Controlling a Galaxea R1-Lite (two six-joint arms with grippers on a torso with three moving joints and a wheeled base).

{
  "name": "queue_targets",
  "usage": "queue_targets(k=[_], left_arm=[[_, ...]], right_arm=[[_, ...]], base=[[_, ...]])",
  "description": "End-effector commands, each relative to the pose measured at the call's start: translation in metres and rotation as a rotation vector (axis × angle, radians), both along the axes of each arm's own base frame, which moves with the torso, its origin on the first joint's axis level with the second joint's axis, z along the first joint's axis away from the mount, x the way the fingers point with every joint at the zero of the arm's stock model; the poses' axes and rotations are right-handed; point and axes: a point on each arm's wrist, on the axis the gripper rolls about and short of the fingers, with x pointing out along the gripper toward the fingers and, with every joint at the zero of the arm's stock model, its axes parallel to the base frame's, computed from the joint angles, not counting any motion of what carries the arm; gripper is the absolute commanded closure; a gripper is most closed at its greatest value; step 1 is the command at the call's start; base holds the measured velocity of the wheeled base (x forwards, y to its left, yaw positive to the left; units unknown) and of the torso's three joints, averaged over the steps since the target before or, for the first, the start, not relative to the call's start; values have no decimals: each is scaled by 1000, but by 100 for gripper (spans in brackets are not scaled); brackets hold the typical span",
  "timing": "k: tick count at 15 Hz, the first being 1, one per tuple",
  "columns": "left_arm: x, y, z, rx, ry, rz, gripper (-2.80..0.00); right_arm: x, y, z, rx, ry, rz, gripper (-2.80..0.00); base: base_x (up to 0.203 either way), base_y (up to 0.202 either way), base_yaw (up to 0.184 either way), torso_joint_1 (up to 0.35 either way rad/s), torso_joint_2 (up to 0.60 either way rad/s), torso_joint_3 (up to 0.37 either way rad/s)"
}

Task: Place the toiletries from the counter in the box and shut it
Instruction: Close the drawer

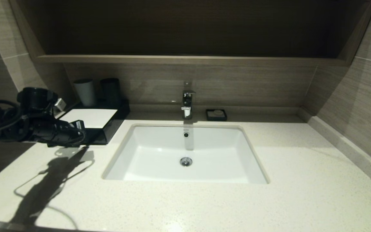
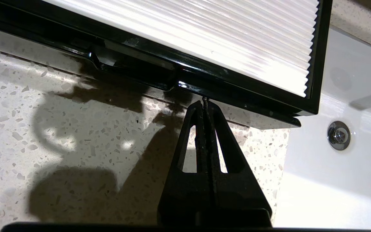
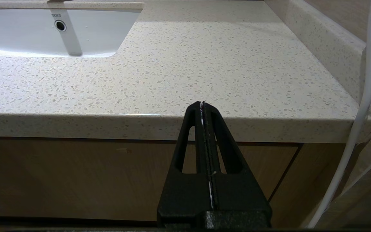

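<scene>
- While its jaws are pressed together, the left gripper (image 2: 204, 102) touches the box (image 2: 237, 93) front.
- The right gripper (image 3: 202, 103), jaws together, sits in front of and above the vanity top (image 3: 204, 64) edge.

Glossy black box (image 1: 108, 130) with ribbed white top, speckled stone worktop (image 1: 301, 180), chrome tap (image 1: 187, 103)

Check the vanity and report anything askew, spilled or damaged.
Nothing stands out. The box sits flat with its drawer shut, left gripper closed at its front edge; the sink is dry and clean.
</scene>
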Motion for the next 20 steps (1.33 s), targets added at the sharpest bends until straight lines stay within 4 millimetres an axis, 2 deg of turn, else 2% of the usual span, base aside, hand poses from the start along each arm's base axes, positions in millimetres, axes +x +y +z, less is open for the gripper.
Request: queue_targets(k=[1,13,20], left_arm=[[1,0,-2,-2,6,1,0],[6,1,-4,-11,-15,10,0],[1,0,-1,-9,-15,10,0]], right_arm=[[0,0,0,-1,-2,0,0],[0,0,0,-1,-2,0,0],[0,0,0,-1,-2,0,0]], base=[[0,0,0,0,0,0],[0,0,0,0,0,0],[0,0,0,0,0,0]])
